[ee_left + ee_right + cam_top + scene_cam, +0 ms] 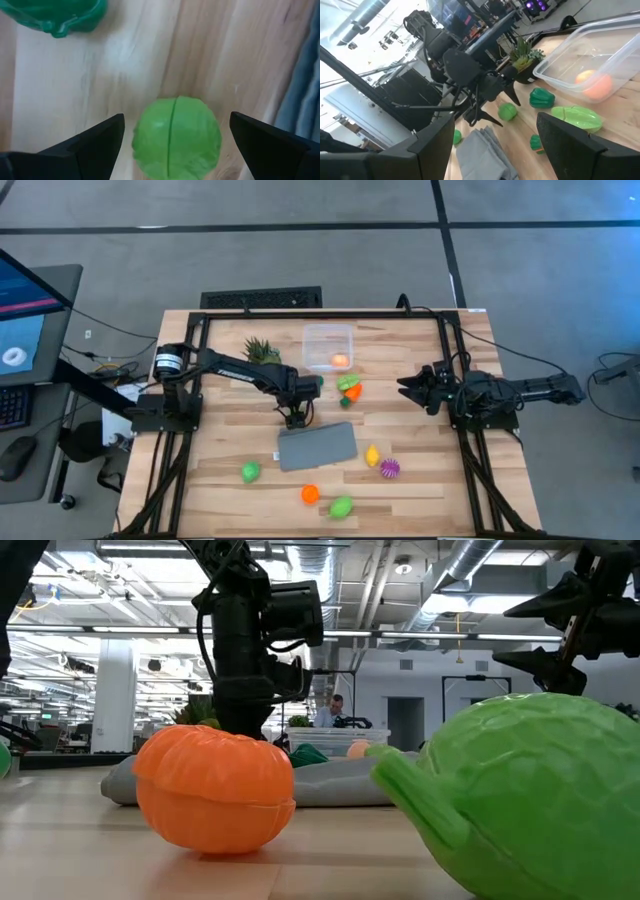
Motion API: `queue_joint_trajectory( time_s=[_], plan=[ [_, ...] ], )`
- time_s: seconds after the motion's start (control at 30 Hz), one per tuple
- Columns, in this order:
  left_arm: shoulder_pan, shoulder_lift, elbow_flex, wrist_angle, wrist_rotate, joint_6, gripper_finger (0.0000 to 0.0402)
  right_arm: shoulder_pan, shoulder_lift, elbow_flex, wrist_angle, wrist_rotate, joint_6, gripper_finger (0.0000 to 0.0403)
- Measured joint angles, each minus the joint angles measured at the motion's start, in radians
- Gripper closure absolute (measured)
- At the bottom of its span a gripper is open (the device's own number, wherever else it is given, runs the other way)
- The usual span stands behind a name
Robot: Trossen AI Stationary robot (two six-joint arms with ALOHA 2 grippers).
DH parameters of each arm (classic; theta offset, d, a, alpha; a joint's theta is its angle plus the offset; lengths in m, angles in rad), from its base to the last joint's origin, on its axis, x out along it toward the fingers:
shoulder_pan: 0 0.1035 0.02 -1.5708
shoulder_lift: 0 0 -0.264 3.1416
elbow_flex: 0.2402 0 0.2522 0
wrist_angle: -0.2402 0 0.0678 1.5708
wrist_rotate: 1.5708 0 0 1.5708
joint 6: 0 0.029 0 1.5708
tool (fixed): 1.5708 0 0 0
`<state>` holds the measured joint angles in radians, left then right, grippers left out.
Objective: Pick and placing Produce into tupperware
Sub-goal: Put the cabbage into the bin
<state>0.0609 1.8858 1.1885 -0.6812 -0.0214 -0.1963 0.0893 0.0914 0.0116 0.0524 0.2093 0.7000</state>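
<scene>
Directly above green ball (pixel 176 137), parted left fingers (pixel 100 142).

Left gripper (pixel 297 420) low at table centre, jaws spread; right gripper (pixel 408 388) raised, jaws spread.

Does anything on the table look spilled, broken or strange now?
Nothing stands out. The produce lies loose around the grey cloth, one orange piece sits in the upright tupperware, and the left gripper hangs with jaws open over a green ball.
</scene>
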Motion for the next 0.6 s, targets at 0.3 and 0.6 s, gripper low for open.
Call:
queue_joint_trajectory(
  time_s=[0.3, 0.6],
  plan=[
    [0.001, 0.000, 0.000, -0.009, -0.002, 0.000, 0.0091, 0.000, 0.000, 0.000, 0.000, 0.000, 0.000, 0.0097],
    [0.001, -0.001, 0.000, -0.009, -0.001, 0.000, 0.0163, 0.000, 0.000, 0.000, -0.001, 0.000, 0.007, 0.0097]
  ],
)
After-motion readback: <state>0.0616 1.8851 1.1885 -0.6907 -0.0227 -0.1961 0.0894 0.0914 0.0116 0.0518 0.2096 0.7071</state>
